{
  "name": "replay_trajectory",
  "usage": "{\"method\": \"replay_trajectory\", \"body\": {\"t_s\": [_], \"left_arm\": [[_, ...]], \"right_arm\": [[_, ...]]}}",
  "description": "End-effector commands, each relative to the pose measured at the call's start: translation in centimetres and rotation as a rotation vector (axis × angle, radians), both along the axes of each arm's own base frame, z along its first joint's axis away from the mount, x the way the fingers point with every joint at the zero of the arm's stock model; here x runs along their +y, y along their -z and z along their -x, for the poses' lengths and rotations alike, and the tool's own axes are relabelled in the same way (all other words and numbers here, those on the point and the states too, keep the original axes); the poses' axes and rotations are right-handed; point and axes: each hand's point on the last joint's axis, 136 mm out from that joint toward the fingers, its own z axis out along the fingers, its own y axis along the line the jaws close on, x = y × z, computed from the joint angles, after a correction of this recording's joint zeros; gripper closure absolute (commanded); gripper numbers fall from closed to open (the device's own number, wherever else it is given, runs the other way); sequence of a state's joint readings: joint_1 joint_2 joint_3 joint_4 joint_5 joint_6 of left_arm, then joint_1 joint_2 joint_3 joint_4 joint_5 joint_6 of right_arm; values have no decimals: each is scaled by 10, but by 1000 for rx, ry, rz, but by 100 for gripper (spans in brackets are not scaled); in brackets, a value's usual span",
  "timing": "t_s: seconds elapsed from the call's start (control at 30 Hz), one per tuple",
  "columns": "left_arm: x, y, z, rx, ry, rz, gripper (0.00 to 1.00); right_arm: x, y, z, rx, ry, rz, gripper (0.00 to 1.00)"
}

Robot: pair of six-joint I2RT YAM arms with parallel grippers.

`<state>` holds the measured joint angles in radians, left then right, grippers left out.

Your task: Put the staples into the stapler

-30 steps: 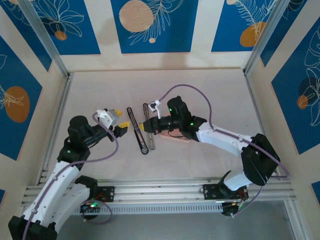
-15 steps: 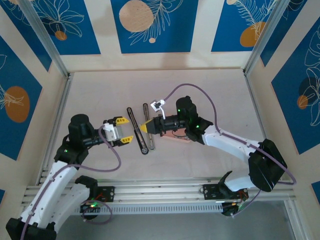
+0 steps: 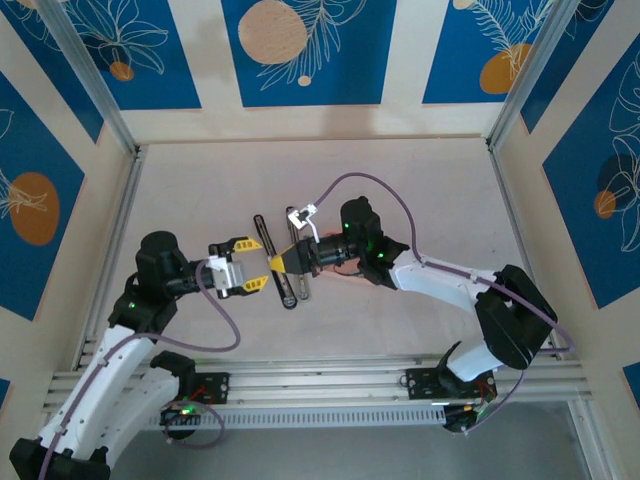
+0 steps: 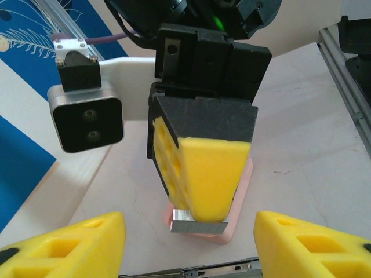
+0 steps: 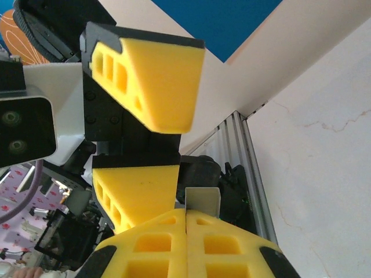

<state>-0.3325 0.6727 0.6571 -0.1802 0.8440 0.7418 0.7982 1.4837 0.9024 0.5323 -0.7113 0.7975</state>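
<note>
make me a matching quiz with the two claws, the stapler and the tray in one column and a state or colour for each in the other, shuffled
Column one:
1. left claw
2. right claw
3. stapler
4. shallow tray

Column two:
A. pink
B. shut on a grey staple strip
C. open, fingers apart, holding nothing
D. swung open, two long bars lying on the table

Pairs: 1-C, 2-B, 3-D, 4-A
</note>
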Motion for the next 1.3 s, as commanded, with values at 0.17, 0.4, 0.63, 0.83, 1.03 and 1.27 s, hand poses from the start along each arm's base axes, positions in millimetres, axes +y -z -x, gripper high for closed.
{"method": "replay_trajectory", "body": {"t_s": [0.17, 0.4, 0.63, 0.83, 1.03, 1.27], "left_arm": [[-5, 5, 12, -56, 65, -23, 45], [-4, 7, 10, -77, 56, -40, 50], [-5, 8, 7, -94, 40, -45, 48], [-4, 8, 5, -101, 31, -46, 52], [-5, 7, 5, -108, 32, -44, 56], [-5, 9, 6, -113, 35, -55, 59]], "right_arm": [[3, -11, 6, -2, -30, -36, 100], [3, -13, 8, 2, -39, -45, 100], [7, -14, 12, 8, -62, -46, 100], [9, -13, 13, 12, -64, -47, 100], [11, -14, 14, 15, -70, -52, 100], [12, -14, 15, 17, -75, -54, 100]]}}
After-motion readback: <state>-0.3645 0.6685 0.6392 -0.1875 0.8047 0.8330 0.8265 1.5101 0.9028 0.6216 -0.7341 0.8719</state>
